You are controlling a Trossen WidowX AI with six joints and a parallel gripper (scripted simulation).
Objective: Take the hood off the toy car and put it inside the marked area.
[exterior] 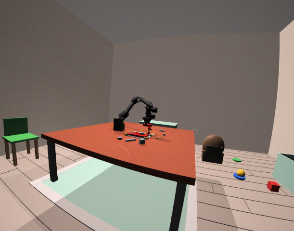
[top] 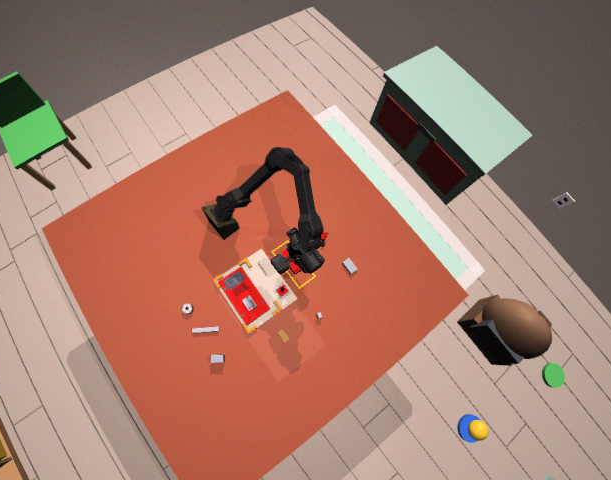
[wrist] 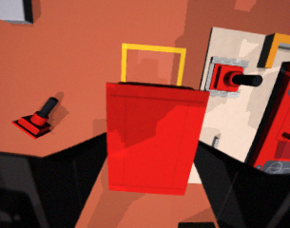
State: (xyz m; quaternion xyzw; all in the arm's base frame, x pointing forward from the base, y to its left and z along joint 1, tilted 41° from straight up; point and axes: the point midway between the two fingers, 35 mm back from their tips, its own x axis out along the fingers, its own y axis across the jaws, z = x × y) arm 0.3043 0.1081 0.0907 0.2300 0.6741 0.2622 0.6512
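My gripper (wrist: pixel 151 140) (exterior: pixel 147 123) is shut on the hood, a red rectangular panel (wrist: pixel 149 166) (exterior: pixel 147 124), gripping its two long sides. The hood is held level above the table, over part of the marked area, a yellow outline (wrist: pixel 154 47) (top: pixel 307 282). One end of the outline shows beyond the hood in the wrist view; the hood hides the rest. The red toy car (top: pixel 237 297) (wrist: pixel 278 130) sits on the cream board (top: pixel 270 279) (wrist: pixel 232 119) beside the marked area, with grey parts showing in its open top.
A red piece with a black handle (wrist: pixel 228 78) (top: pixel 282 289) stands on the board. A similar piece (wrist: pixel 35 124) (top: pixel 323 237) lies on the table across the marked area. A grey block (top: pixel 349 266) (wrist: pixel 13 10) lies farther off. Orange corner brackets (top: pixel 249 328) surround the car.
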